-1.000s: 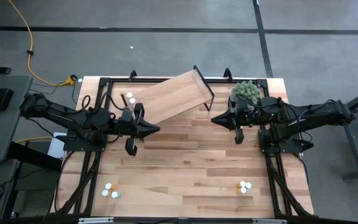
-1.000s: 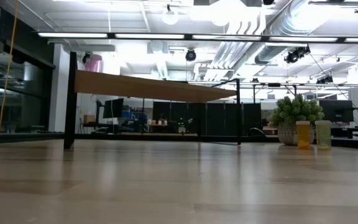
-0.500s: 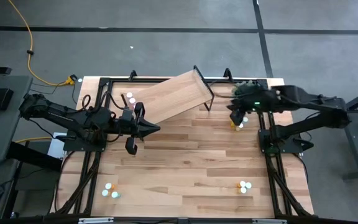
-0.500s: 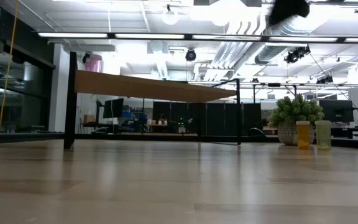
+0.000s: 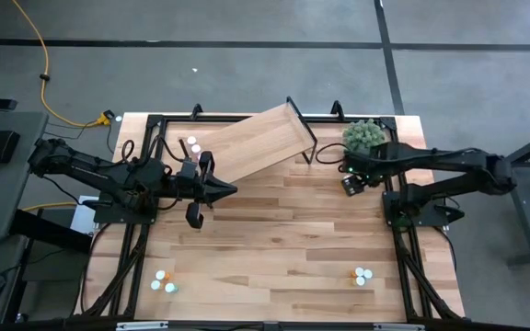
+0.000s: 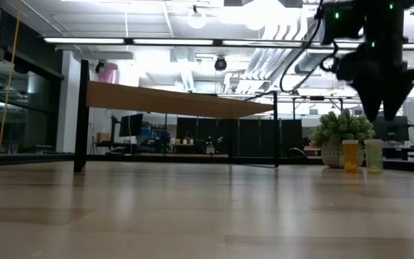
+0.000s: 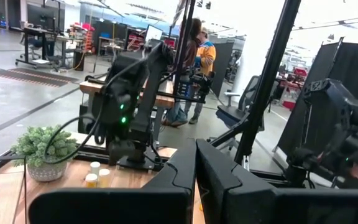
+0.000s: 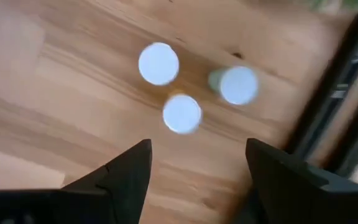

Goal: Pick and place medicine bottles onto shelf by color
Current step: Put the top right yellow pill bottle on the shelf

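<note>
Hovering with fingers spread, the right gripper [image 8: 194, 168] is pointing down over three white-capped medicine bottles [image 8: 181, 113] near the plant [image 5: 363, 135]. Left gripper [image 5: 231, 191] is waiting clenched, near the shelf [image 5: 256, 145].

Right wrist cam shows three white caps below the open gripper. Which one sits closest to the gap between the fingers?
The middle cap, the one nearest the right gripper. The other two caps lie farther out, one to each side.

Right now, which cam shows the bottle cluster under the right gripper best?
Right wrist view: three white-capped bottles sit just beyond the open right gripper. High view hides them under the arm; low view shows two side-on; left wrist view shows three, far off.
</note>
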Tool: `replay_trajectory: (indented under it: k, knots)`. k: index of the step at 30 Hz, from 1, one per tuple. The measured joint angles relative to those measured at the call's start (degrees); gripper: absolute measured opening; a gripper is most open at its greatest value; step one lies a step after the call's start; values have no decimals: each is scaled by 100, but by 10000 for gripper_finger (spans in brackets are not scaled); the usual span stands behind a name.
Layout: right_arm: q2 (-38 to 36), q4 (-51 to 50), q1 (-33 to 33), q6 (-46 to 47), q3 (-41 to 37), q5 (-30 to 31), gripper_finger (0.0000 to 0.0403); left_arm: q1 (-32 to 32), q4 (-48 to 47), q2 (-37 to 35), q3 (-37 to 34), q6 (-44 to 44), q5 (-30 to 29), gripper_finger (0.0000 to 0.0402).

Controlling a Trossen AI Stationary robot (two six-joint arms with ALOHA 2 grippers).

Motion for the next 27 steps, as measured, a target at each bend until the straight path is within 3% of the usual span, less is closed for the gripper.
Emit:
replay_trajectory:
  k: [5, 13, 27]
  knots:
    - [10, 737, -108, 66, -331, -362, 252, 0, 0, 0, 0, -1, -4, 0]
    - [90, 738, -139, 67, -331, -178, 252, 0, 2, 0, 0, 0, -13, 0]
    - [986, 1001, -314, -147, -331, -136, 244, 0, 3, -1, 0, -1, -13, 0]
